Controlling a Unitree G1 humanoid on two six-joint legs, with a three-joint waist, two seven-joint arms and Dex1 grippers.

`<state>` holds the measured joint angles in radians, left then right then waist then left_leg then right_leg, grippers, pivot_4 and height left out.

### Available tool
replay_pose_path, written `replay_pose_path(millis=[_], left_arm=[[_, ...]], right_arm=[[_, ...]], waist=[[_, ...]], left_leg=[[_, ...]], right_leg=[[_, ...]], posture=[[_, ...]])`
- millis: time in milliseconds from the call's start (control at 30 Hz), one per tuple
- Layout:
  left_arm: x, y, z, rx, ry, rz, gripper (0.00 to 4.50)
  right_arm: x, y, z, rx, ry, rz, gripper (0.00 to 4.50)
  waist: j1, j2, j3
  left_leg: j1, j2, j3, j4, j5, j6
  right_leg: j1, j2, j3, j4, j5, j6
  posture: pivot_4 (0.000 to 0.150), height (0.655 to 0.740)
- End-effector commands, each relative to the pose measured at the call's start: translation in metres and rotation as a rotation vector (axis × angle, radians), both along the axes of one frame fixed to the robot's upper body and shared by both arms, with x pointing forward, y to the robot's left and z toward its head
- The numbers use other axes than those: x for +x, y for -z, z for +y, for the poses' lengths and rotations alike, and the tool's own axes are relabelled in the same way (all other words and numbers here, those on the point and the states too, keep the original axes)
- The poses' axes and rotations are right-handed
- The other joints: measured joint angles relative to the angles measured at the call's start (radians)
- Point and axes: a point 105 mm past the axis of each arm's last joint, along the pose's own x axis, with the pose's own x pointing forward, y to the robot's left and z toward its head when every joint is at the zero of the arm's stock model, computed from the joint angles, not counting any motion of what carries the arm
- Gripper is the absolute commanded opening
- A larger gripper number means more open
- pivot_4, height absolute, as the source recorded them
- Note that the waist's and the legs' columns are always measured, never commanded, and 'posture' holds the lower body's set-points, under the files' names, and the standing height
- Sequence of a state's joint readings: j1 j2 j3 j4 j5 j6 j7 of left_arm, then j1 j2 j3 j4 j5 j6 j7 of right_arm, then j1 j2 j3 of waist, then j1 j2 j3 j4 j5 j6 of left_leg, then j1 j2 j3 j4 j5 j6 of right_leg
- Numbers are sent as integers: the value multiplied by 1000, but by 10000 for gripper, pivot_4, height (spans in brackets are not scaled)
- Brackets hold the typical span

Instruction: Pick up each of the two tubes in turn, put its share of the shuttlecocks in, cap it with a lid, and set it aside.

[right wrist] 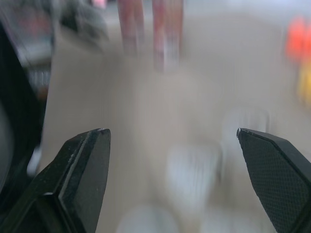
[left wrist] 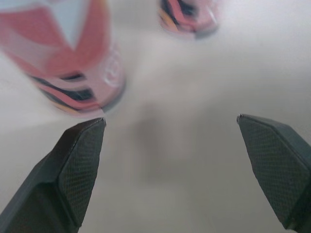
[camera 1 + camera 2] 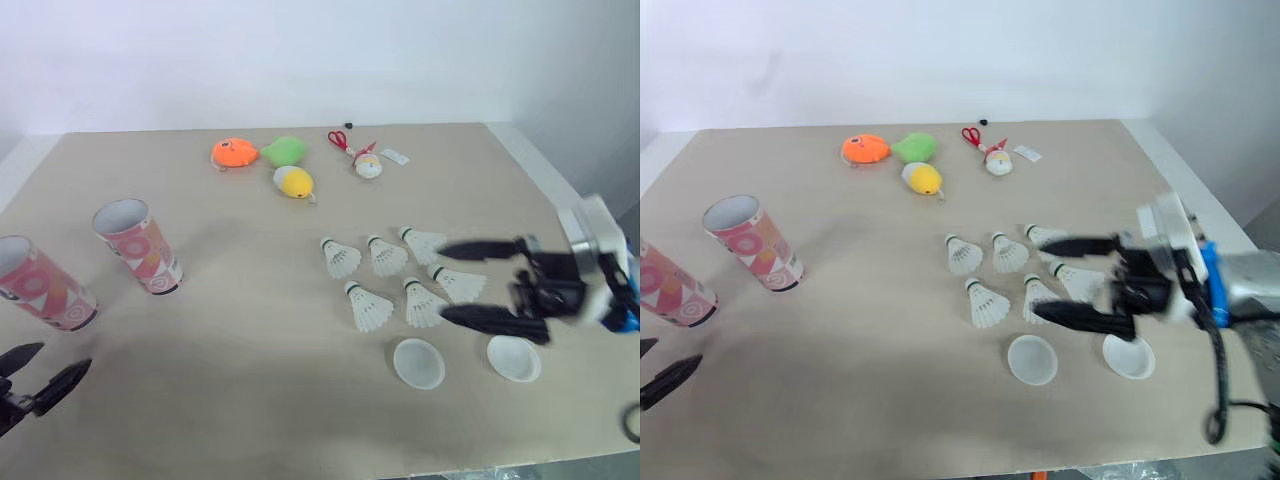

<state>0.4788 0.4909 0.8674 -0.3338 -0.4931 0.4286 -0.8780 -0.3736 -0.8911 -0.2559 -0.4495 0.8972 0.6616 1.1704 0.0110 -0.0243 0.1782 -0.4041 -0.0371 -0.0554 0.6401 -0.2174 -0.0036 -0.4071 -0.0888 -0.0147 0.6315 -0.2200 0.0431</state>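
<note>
Two pink patterned tubes stand open-topped on the left of the table, one [image 3: 138,246] farther in and one [image 3: 42,284] at the left edge. Several white shuttlecocks [image 3: 385,256] lie in two rows right of centre. In front of them lie two white lids [image 3: 418,362] [image 3: 513,358]. My right gripper [image 3: 443,283] hovers open over the rightmost shuttlecocks, holding nothing. My left gripper [image 3: 62,358] is open near the front left corner, just in front of the nearer tube [image 2: 68,53] and apart from it.
At the back of the table lie an orange toy [image 3: 234,153], a green toy [image 3: 284,151], a yellow toy [image 3: 293,182], red scissors [image 3: 340,139] and a small figure [image 3: 368,165]. The table's front edge runs just below the lids.
</note>
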Motion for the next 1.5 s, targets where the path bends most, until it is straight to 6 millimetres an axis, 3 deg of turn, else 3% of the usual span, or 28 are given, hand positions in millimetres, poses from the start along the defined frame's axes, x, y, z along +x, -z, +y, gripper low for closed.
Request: replay_pose_path(millis=[33, 167, 267, 500, 967, 1333, 1433, 1467, 1500], left_arm=[[8, 5, 4, 24, -88, -75, 45000], [24, 23, -1, -9, -182, -113, 45000], [30, 33, 3, -11, -253, -131, 45000], [53, 28, 23, -49, -375, -207, 45000], [104, 20, 31, -73, -340, -216, 45000], [106, 24, 34, -46, -330, -211, 45000], [105, 26, 33, -54, -328, -208, 32337], [105, 27, 33, -58, -329, -203, 29436], [105, 27, 32, -60, -326, -200, 29436]], right_arm=[[6, -5, 24, 21, -45, -40, 44476], [15, -1, 52, 55, -117, -71, 44476], [20, 2, 60, 77, -131, -77, 44476], [25, 21, 66, 54, -141, -27, 44476], [31, 30, 77, 63, -132, -30, 44476], [32, 28, 80, 76, -120, -30, 44476], [32, 28, 80, 75, -116, -27, 45000], [32, 28, 80, 76, -114, -26, 45000], [32, 28, 80, 78, -111, -24, 45000]], waist=[[6, -1, 0], [14, -5, -2], [12, -6, -2], [12, -7, -2], [0, -6, -2], [-1, -6, -2], [-2, -6, -2], [-2, -6, -2], [-1, -5, -2]], left_leg=[[-1, 0, 0, 1, 0, 0], [-1, -2, 2, 2, 0, 1], [-1, 0, 5, 3, 0, 2], [-1, 6, 6, 8, 0, 2], [0, 18, 10, 12, 0, 0], [0, 20, 12, 12, -1, -2], [0, 21, 12, 12, -1, -2], [0, 21, 12, 12, -1, -2], [0, 21, 12, 12, -1, -2]], right_leg=[[0, 0, 0, 0, 0, 0], [0, 1, 0, -1, 4, -2], [-1, 4, 1, -1, 6, 2], [-1, 10, 1, -1, 10, 2], [-2, 23, 4, 0, 15, -6], [-4, 22, 7, -1, 16, -7], [-4, 21, 7, -1, 16, -7], [-4, 21, 7, -1, 16, -7], [-4, 21, 7, -1, 16, -7]], posture=[[1500, 7400], [1500, 7400], [1500, 7400], [1500, 7400], [1500, 7400], [1500, 7400], [1500, 7400], [1500, 7400], [1500, 7400]])
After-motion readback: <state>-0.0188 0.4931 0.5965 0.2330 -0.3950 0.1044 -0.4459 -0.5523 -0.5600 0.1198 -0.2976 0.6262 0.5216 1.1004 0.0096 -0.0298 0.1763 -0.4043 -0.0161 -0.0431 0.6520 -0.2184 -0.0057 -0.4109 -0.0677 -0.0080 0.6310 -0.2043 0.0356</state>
